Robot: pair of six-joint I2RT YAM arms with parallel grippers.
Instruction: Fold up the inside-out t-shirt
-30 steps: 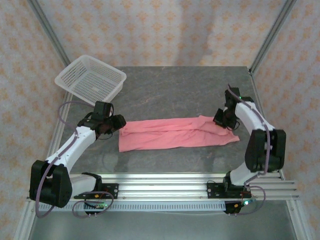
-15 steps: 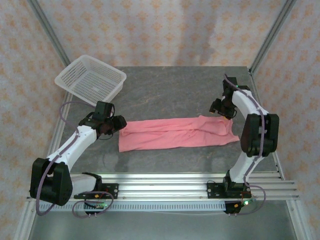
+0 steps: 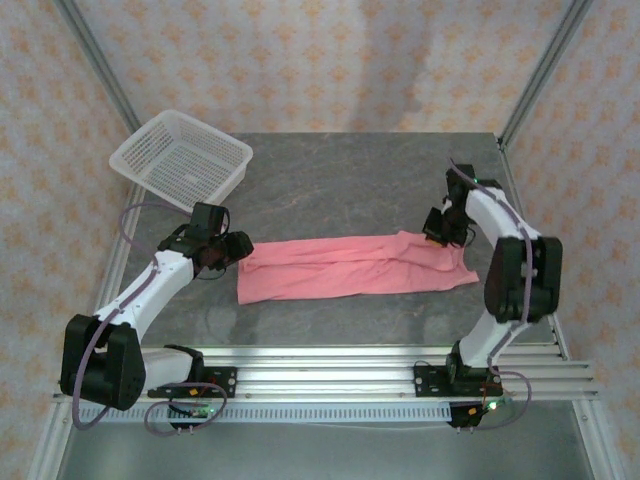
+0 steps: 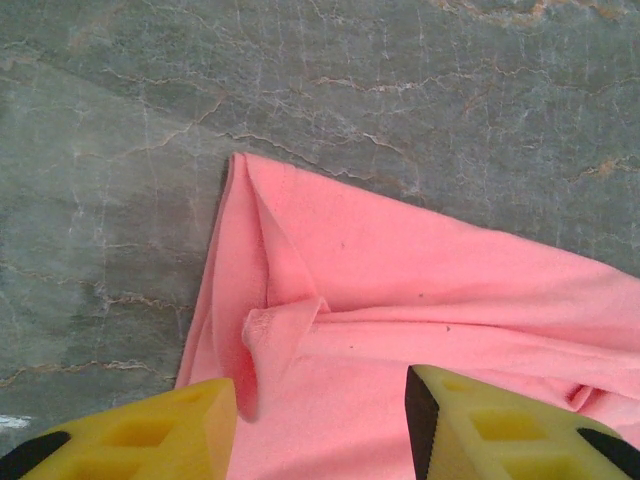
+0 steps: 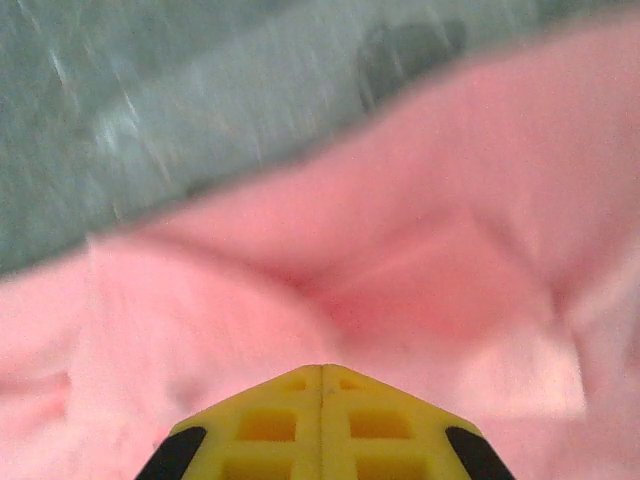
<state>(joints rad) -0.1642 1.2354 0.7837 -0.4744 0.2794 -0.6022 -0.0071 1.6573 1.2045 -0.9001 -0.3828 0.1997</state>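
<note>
The inside-out t-shirt (image 3: 350, 265) lies as a long salmon-pink strip across the middle of the table, with creases at both ends. My left gripper (image 3: 232, 246) hovers at its left end. In the left wrist view that gripper (image 4: 320, 420) is open, its yellow fingers (image 4: 480, 430) apart over a small upturned flap of the shirt (image 4: 400, 300). My right gripper (image 3: 440, 228) is at the shirt's far right corner. In the right wrist view it (image 5: 322, 368) is shut, fingertips pressed together with no cloth between them, just above the blurred pink fabric (image 5: 450, 200).
A white mesh basket (image 3: 182, 158) stands at the back left corner of the grey stone-patterned table (image 3: 350, 185). Metal frame posts rise at both back corners. The aluminium rail with the arm bases runs along the near edge.
The right arm swung back off the shirt's right end, then came part way forward again to its far corner. The left arm and the shirt have stayed put.
</note>
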